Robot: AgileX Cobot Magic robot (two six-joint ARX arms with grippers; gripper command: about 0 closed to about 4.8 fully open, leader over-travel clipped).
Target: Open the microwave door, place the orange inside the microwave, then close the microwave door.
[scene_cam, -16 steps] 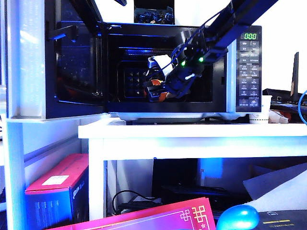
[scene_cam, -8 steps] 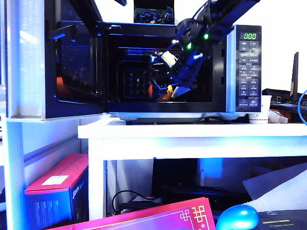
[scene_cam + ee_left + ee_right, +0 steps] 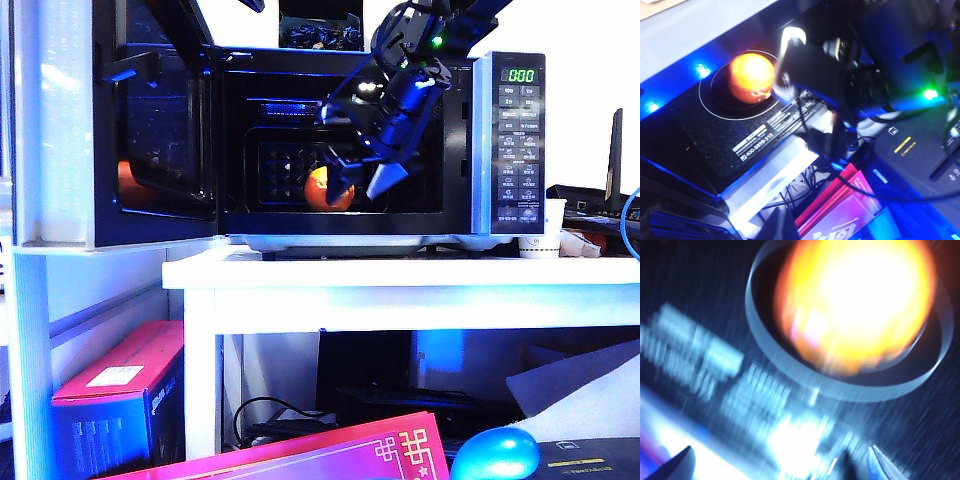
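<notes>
Orange resting on the microwave floor, free of the right gripper, whose fingers stand spread just in front. Left gripper: not visible.

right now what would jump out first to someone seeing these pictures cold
The bright orange sits alone on the floor of the open microwave, inside the white ring marked there. Just in front of it and above, the right gripper hangs open and empty at the cavity mouth. The microwave door stands swung wide to the left, and the left gripper is out of sight.
</notes>
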